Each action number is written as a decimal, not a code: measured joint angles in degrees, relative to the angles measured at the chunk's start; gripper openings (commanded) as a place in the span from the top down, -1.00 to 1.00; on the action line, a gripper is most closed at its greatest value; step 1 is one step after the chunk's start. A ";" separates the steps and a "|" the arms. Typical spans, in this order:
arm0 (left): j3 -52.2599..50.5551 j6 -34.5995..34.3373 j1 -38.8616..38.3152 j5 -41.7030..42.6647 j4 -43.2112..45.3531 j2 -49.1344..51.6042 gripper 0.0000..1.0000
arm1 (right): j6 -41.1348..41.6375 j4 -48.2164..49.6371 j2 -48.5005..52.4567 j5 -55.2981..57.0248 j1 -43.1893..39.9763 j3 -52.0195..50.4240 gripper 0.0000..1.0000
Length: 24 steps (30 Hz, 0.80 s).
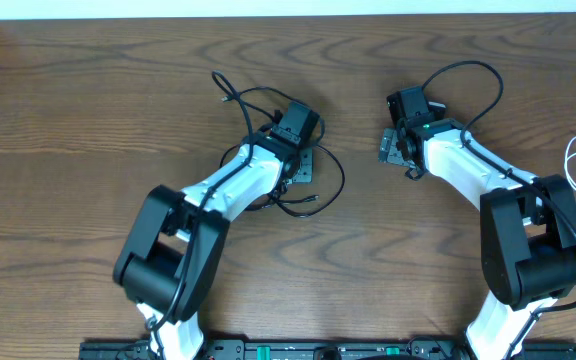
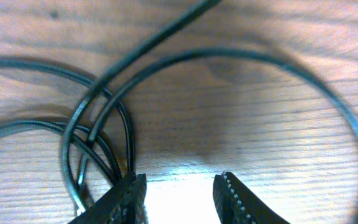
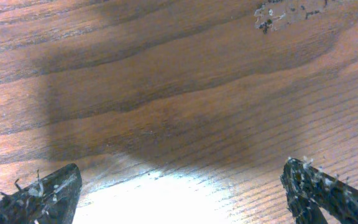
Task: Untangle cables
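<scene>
The black cable (image 1: 341, 180) lies in tangled loops on the wooden table, left of centre, with one end trailing off to the upper left. My left gripper (image 1: 301, 165) hovers low over that tangle. In the left wrist view the gripper (image 2: 181, 178) is open with only bare wood between its fingers. Crossed strands of the black cable (image 2: 247, 52) run just past the left finger and arc wide to the right. The white cable (image 1: 572, 165) sits coiled at the far right edge. My right gripper (image 1: 396, 147) is wide open over bare table (image 3: 180, 167), apart from both cables.
The thicker black wires of the arms loop above each wrist, the right one (image 1: 468, 68) rising high. A pale scuffed patch (image 3: 284, 12) marks the wood ahead of the right gripper. The table's far edge (image 1: 288, 14) runs along the top.
</scene>
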 measured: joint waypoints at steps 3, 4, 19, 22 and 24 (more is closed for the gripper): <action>0.00 0.13 0.22 -0.39 0.00 -1.92 0.19 | 0.02 0.00 0.00 0.00 0.00 0.00 -0.99; 0.00 0.13 0.33 -0.70 0.00 -2.27 0.19 | 0.02 0.00 0.00 0.00 0.00 0.00 -0.98; 0.00 -0.26 0.68 -8.39 -0.46 -1.16 0.53 | 0.02 0.00 0.00 0.00 0.50 0.00 -0.98; 0.00 -0.11 0.68 -8.66 -0.31 -0.31 0.59 | 0.02 0.00 0.00 0.02 0.50 0.00 -0.99; 0.00 -0.15 0.70 -8.66 -0.31 -0.07 0.63 | 0.02 0.00 0.00 0.00 0.50 0.00 -0.99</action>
